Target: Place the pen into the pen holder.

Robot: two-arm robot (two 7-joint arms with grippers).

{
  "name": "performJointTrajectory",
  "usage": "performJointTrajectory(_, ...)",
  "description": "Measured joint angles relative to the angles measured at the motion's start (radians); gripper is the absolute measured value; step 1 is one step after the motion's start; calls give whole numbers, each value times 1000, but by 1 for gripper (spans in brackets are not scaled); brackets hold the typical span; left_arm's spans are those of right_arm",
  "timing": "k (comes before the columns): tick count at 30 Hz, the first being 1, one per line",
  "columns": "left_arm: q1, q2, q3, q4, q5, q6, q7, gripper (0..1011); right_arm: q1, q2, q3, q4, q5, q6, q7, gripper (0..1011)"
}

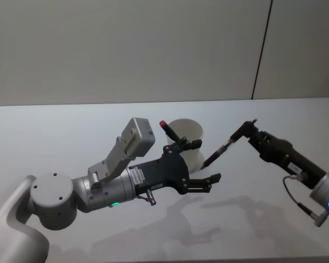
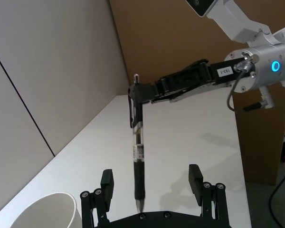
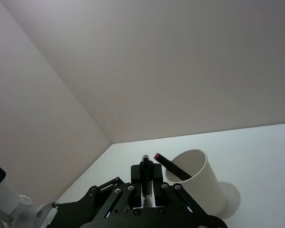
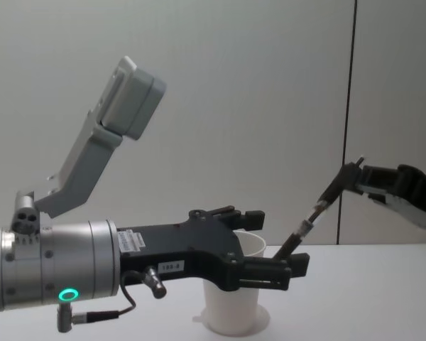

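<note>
My right gripper [image 1: 247, 129] is shut on the top end of a black pen [image 1: 219, 149]. The pen hangs slanted, tip down, just to the right of the white paper cup pen holder [image 1: 191, 133]. My left gripper [image 1: 208, 160] reaches in front of the cup, open. In the left wrist view the pen [image 2: 138, 159] hangs between the left gripper's fingers [image 2: 107, 183], untouched, while the right gripper [image 2: 133, 95] holds its clip end. The chest view shows the pen [image 4: 309, 226] tilted beside the cup [image 4: 233, 307], its tip past the rim on the right.
A dark pen with a red cap [image 1: 165, 126] leans inside the cup, seen also as the red-capped pen [image 3: 168, 165] in the right wrist view. The white table [image 1: 55, 137] runs back to a grey wall. The left arm's body [image 1: 98, 189] fills the near left.
</note>
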Motion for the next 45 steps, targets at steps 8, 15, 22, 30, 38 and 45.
performJointTrajectory(8,0,0,0,0,0,0,0,1000,60,8,6,42,-61,-31,28,132)
performJointTrajectory(15,0,0,0,0,0,0,0,1000,128,7,7,95,-100,-39,64,132)
performJointTrajectory(22,0,0,0,0,0,0,0,1000,207,-2,2,168,-127,-37,115,132)
performJointTrajectory(30,0,0,0,0,0,0,0,1000,309,-23,-12,272,-161,-32,181,132)
performJointTrajectory(38,0,0,0,0,0,0,0,999,415,-51,-36,404,-215,-46,238,132)
performJointTrajectory(45,0,0,0,0,0,0,0,999,496,-78,-61,516,-268,-71,263,132)
